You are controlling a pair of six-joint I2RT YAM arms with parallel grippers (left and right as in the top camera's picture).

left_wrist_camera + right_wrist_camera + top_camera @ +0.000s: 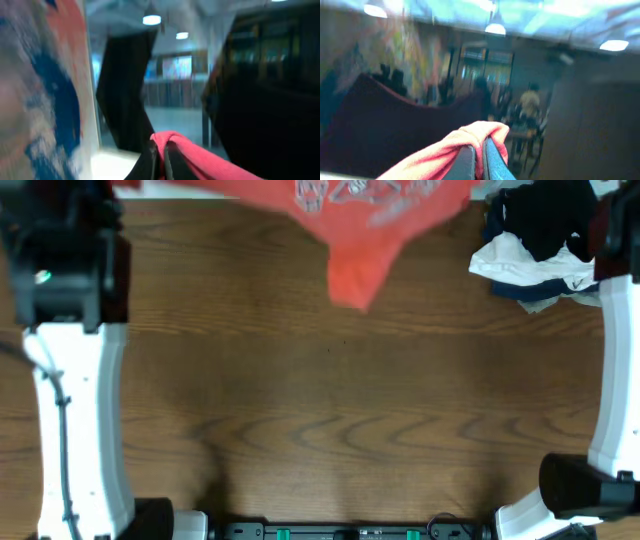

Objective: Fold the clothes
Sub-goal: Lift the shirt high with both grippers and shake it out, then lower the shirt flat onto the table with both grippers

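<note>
Jaws clamped tight on both arms. Left gripper (161, 156): fingers pressed together, pinching a bunched fold of the coral-red T-shirt (200, 160). The cloth humps over the fingertips and runs off to the lower right of the left wrist view.

Right gripper (479, 159): same state, fingers together, with a rolled edge of the T-shirt (470, 137) over the tips and the rest falling down-left.

Both wrist cameras look out level into a blurred room with ceiling lights, not down at the surface.

Overhead: wooden surface (320, 420) with brown grain. Left arm (78, 410) and right arm (612, 380) run up either side.

Farther back, the T-shirt (370, 225) spans the top centre of frame. It is blurred, with white print showing near the top edge and one tapered corner hanging toward mid-surface. Can't tell whether that corner touches the wood.

Far right corner: heap of black, white and navy garments (535, 240), close to the T-shirt's right edge and next to the right arm.
</note>
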